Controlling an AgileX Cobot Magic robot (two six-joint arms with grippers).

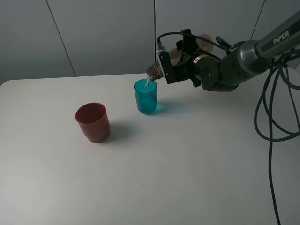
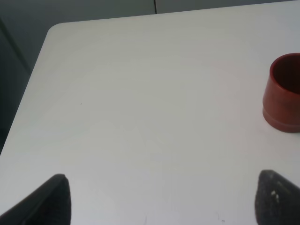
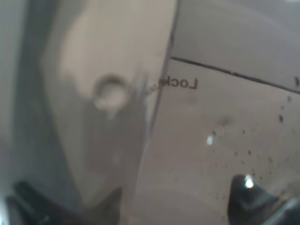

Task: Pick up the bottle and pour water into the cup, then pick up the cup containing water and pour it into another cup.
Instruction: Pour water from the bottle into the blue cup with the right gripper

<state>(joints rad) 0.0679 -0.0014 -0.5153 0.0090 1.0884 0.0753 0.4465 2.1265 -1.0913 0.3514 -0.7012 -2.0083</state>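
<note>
My right gripper [image 1: 172, 62] is shut on the smoky grey-brown bottle [image 1: 153, 72], which lies tipped almost level above the table. Its neck hangs just over the teal translucent cup [image 1: 146, 97], and a thin stream of water falls into the cup. In the right wrist view the bottle [image 3: 108, 108] fills the picture, blurred, between the fingertips [image 3: 251, 194]. The dark red cup [image 1: 93, 122] stands upright to the left of the teal one and looks empty. In the left wrist view my left gripper [image 2: 164, 201] is open and empty over bare table, with the red cup [image 2: 283, 93] off to one side.
The white table [image 1: 187, 164] has a rounded far-left corner [image 2: 56, 28]. Black cables [image 1: 272, 122] hang at the right edge in front of my right arm. Grey wall panels stand behind the table. The left arm does not show in the exterior view.
</note>
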